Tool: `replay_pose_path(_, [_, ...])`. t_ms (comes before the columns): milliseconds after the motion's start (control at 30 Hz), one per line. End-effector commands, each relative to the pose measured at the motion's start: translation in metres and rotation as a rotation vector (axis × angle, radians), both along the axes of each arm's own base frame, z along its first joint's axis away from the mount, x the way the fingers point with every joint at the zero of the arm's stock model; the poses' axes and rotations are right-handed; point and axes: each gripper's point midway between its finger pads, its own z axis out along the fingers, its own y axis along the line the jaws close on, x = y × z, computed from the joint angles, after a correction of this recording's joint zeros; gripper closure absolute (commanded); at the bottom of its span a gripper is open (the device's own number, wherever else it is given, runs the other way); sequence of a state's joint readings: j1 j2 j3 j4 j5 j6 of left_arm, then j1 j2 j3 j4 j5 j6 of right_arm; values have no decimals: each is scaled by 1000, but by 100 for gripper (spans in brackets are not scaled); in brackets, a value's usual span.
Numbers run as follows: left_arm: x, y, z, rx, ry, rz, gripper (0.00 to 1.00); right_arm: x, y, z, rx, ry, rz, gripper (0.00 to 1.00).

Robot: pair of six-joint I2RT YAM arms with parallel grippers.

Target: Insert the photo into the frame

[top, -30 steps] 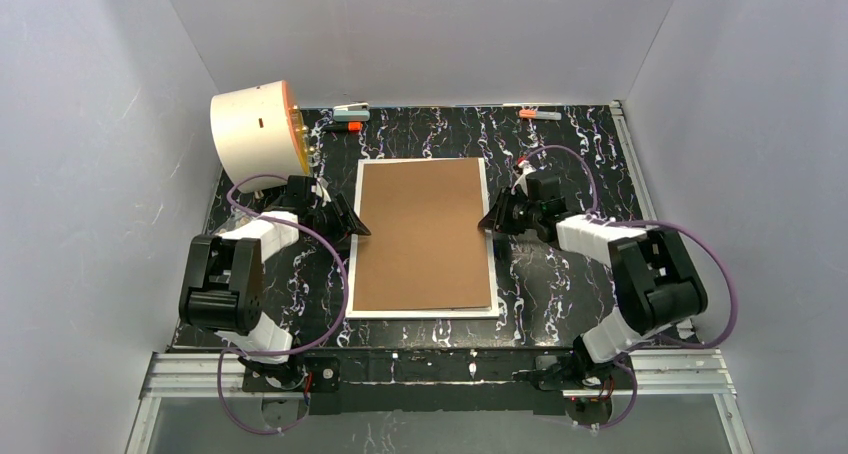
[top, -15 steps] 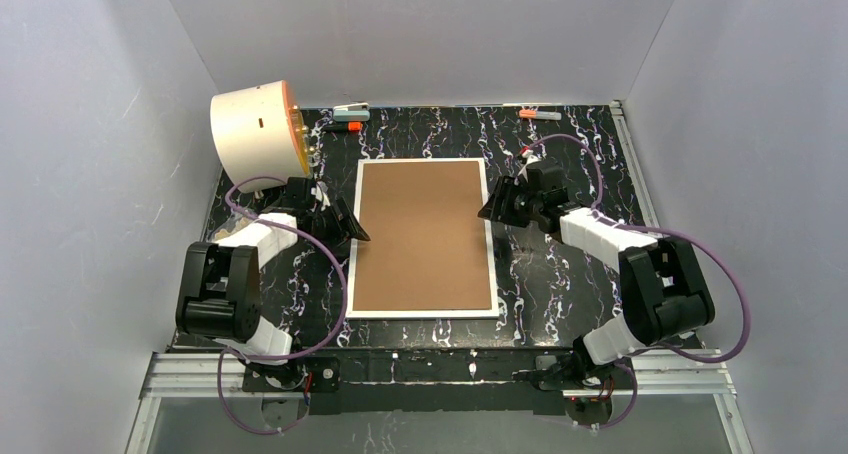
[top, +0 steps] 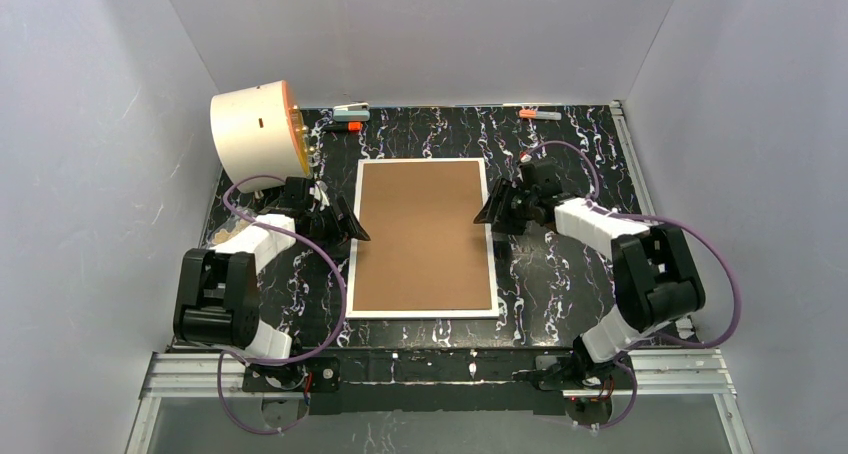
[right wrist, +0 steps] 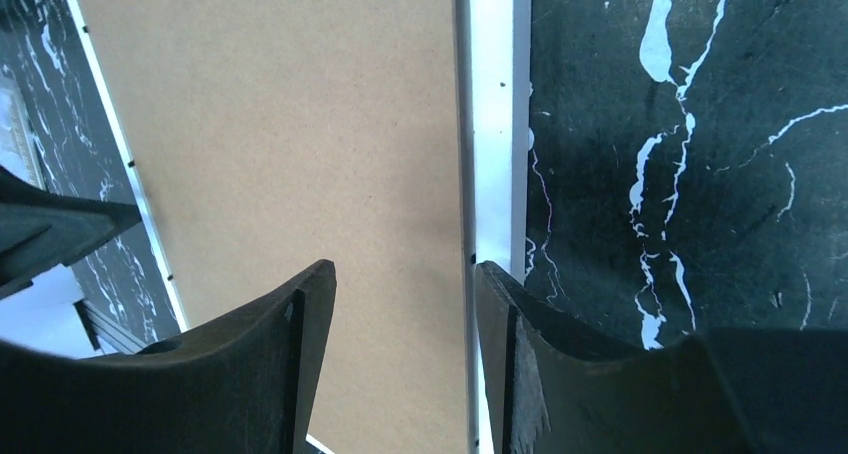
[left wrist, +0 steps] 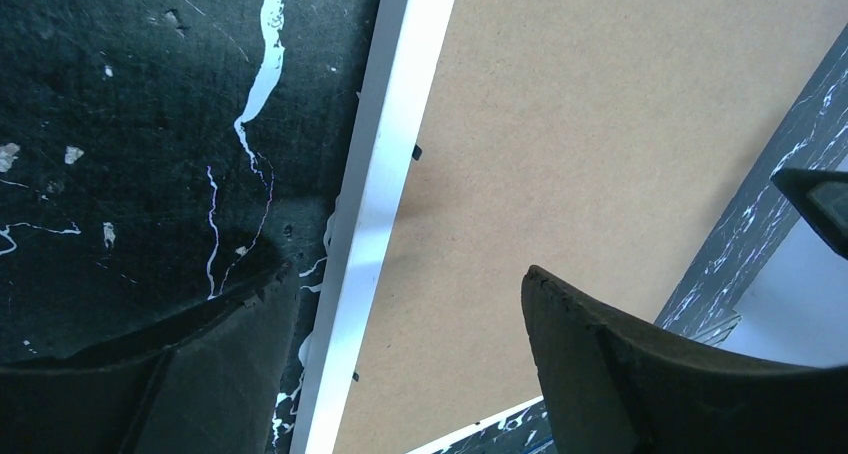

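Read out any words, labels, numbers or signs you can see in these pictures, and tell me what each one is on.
No text can be read in any view.
The frame: plain brown back and white edge, no print.
The cream drum: one dark slot-like mark, no lettering.
The orange-and-black pen and the orange-tipped marker at the far edge of the table: too small to read.

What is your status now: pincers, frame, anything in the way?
Left pincer open, astride left edge of large white rectangular frame. Right pincer open, at right edge. Frame flat, brown board back up; nothing on it.
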State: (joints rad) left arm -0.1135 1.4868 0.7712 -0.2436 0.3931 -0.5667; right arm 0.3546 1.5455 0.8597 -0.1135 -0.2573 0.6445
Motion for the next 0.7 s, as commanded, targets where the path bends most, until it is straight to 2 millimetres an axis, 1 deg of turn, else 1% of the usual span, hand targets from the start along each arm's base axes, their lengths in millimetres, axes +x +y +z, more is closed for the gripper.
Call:
replay_pose_path(0, [0, -3, 15, -11, -35, -29, 21, 15, 4, 5, 20, 56, -46, 38])
replay_pose_path(100, [2, -2, 14, -3, -42, -31, 20, 24, 1, -1, 5, 73, -62, 38])
replay_pose_path(167, [5, -1, 13, 2, -46, -31, 20, 35, -1, 0, 3, 63, -67, 36])
replay_pose_path(233, [5, 3, 14, 28, -41, -20, 20, 54, -4, 5, 2, 37, -79, 32])
replay_pose_path(333, [1, 18, 22, 107, -34, 23, 19, 90, -9, 19, 11, -18, -107, 28])
replay_pose_path(367, [-4, 23, 26, 132, -26, 37, 19, 102, -9, 23, 21, -37, -114, 28])
replay_pose_path(400, [-9, 26, 32, 147, -25, 47, 18, 118, -8, 31, 31, -66, -120, 28])
replay_pose_path(433, [-17, 28, 36, 154, -13, 50, 18, 130, -8, 33, 36, -81, -124, 27])
replay_pose_path(533, [-51, 36, 39, 185, 64, 72, 17, 163, -3, 32, 58, -109, -130, 28])
replay_pose_path(567, [-63, 37, 39, 182, 89, 72, 17, 174, -1, 27, 64, -113, -129, 27])
replay_pose_path(667, [-93, 30, 41, 129, 141, 64, 17, 205, 7, 23, 77, -156, -117, 27])
